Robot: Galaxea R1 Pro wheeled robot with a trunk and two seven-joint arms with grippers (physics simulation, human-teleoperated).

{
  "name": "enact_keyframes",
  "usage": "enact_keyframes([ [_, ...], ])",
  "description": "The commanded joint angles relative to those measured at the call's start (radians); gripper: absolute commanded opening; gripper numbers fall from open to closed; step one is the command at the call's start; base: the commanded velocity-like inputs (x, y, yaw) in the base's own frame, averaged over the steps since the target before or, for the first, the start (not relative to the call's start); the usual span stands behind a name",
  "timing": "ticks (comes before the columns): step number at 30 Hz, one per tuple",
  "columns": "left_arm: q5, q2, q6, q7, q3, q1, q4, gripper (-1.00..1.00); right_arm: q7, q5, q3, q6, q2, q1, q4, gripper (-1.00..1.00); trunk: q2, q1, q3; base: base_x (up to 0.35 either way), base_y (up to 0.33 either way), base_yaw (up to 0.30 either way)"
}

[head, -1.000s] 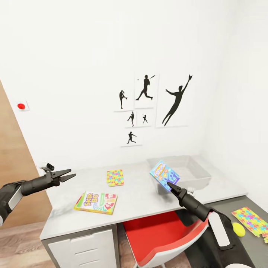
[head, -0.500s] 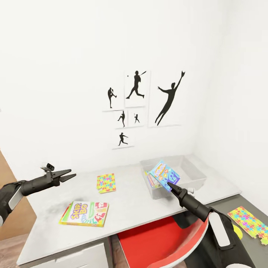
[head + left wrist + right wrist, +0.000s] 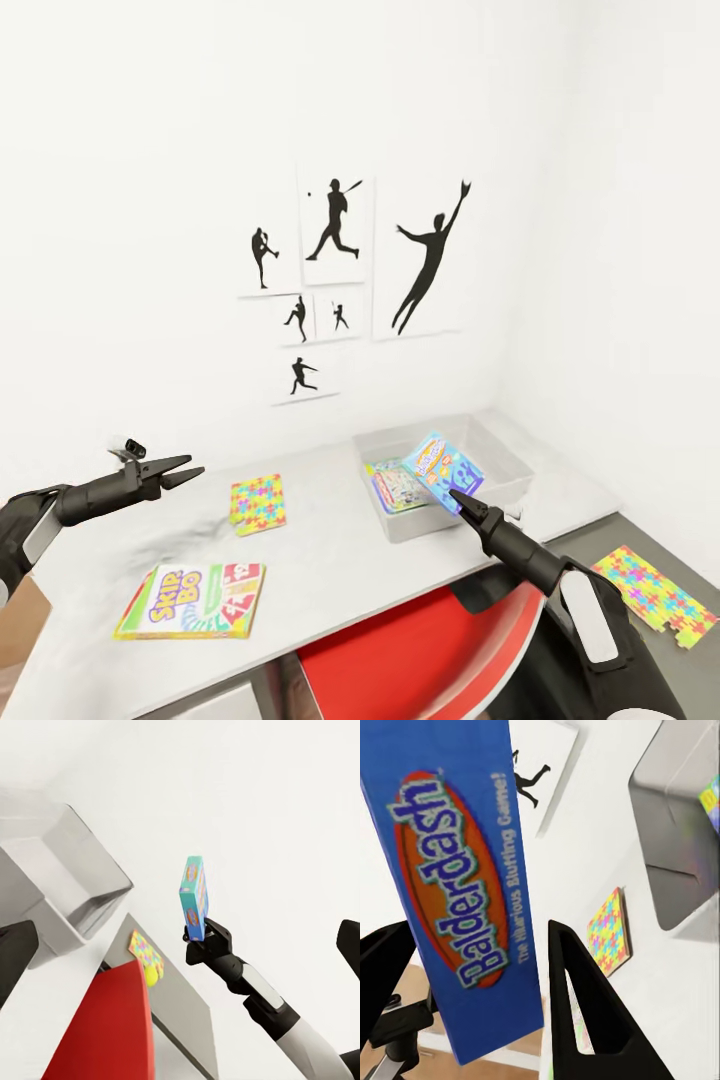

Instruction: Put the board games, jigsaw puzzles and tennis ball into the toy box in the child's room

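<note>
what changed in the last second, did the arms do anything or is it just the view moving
Mostly the camera: the whole head view swung, sliding the wall pictures and table leftward and revealing a game already lying in the toy box. The right gripper still holds the Balderdash box; the left gripper stays open and empty.

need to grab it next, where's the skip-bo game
In the head view the Skip-Bo box lies flat on the table's near left part, below the left gripper.
</note>
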Motion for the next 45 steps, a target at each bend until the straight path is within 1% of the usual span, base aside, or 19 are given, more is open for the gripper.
enact_keyframes([
  [1, 0.001, 0.001, 0.011, -0.003, -0.001, -0.001, 0.000, 1.00, 0.002, -0.007, -0.002, 0.008, 0.000, -0.001, 0.000, -1.00, -0.002, 0.001, -0.004, 0.104, -0.077, -0.152],
  [9, 0.001, 0.001, 0.011, -0.003, -0.001, -0.001, 0.000, 1.00, 0.002, -0.007, -0.002, 0.007, 0.000, -0.001, 0.000, -1.00, -0.002, 0.001, -0.011, 0.154, -0.111, -0.102],
  [24, 0.001, 0.001, 0.011, -0.003, -0.001, -0.001, 0.000, 1.00, 0.002, -0.007, -0.002, 0.007, 0.000, -0.001, 0.000, -1.00, -0.002, 0.001, -0.012, 0.214, -0.114, -0.004],
  [32, 0.001, 0.001, 0.011, -0.003, -0.001, -0.001, 0.000, 1.00, 0.002, -0.006, -0.002, 0.007, 0.000, -0.001, 0.000, -1.00, -0.002, 0.001, -0.012, 0.199, -0.023, 0.028],
  [45, 0.001, 0.002, 0.011, -0.003, -0.001, -0.001, 0.000, 1.00, 0.002, -0.005, -0.002, 0.007, 0.000, -0.001, 0.000, -1.00, -0.002, 0.001, -0.012, 0.020, 0.000, 0.004],
])
